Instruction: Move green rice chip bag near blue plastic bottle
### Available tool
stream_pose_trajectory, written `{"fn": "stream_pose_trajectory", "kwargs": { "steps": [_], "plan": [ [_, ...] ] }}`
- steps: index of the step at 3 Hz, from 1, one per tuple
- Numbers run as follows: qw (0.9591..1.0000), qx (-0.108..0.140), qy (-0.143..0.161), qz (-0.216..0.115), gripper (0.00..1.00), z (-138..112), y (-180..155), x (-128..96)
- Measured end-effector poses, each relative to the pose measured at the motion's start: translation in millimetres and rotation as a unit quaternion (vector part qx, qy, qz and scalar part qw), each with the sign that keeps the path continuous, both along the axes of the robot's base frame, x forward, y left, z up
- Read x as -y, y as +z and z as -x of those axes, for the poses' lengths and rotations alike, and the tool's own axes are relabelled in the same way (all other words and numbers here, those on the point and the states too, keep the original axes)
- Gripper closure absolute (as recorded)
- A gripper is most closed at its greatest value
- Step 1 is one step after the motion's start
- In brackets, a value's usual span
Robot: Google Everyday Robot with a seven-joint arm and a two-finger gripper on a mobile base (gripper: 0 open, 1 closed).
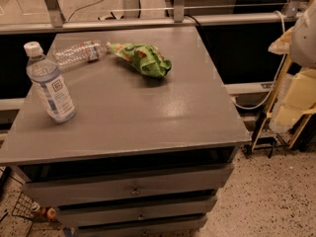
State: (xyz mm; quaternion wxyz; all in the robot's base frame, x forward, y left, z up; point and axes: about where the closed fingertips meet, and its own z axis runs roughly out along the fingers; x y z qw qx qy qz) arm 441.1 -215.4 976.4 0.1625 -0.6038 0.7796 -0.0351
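The green rice chip bag [143,59] lies crumpled at the back middle of the grey table top [148,117]. The blue plastic bottle [49,85] stands upright with its white cap on, near the table's left edge. The bag is well apart from it, up and to the right. My gripper [296,100] shows only as pale cream shapes at the right edge of the view, beyond the table's right side and far from both things. It holds nothing that I can see.
A smaller ridged clear bottle [79,53] with a red-and-green label lies on its side at the back left, its end touching the bag's tip. The table is a drawer cabinet [133,189]. A metal rail [148,21] runs behind it. Cables and a stand [269,132] are at the right.
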Motion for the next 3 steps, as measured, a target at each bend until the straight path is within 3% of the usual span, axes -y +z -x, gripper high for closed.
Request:
{"fn": "stream_pose_trajectory", "kwargs": {
  "steps": [1,2,3],
  "plan": [
    [1.0,0.003,0.005,-0.006,0.0,-12,-4,-4],
    [0.9978,0.023,0.014,-0.06,0.0,-52,-15,-30],
    [0.9848,0.078,-0.007,-0.155,0.0,-99,-10,-73]
  ]
}}
